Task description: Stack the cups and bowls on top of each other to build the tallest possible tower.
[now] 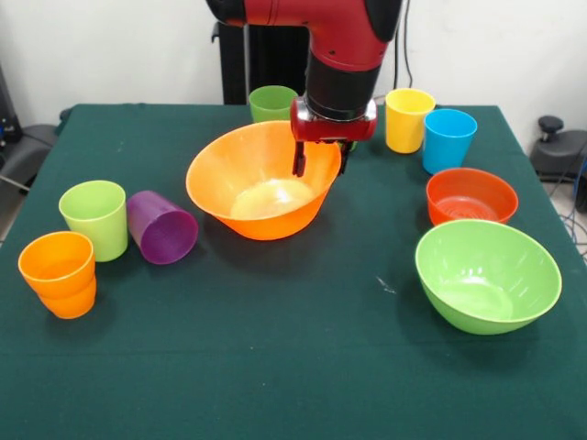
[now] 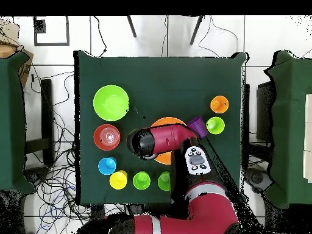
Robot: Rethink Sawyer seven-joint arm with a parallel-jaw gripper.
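The large orange bowl (image 1: 261, 188) stands at the table's middle. My gripper (image 1: 320, 165) hangs over its far right rim, with one finger inside the bowl and one outside, apart. In the overhead view my arm covers most of this bowl (image 2: 167, 122). The lime-green bowl (image 1: 486, 273) and the red-orange bowl (image 1: 470, 195) sit at the right. A yellow cup (image 1: 408, 119), a blue cup (image 1: 448, 139) and a green cup (image 1: 272, 103) stand at the back. A lime cup (image 1: 94, 218) and an orange cup (image 1: 58, 273) stand at the left, with a purple cup (image 1: 162, 227) on its side.
The overhead view shows a second green cup (image 2: 164, 181) by the robot's side of the table, next to the other green cup (image 2: 141, 180). The table (image 1: 275, 367) has a dark green cloth. Cables lie on the floor around it.
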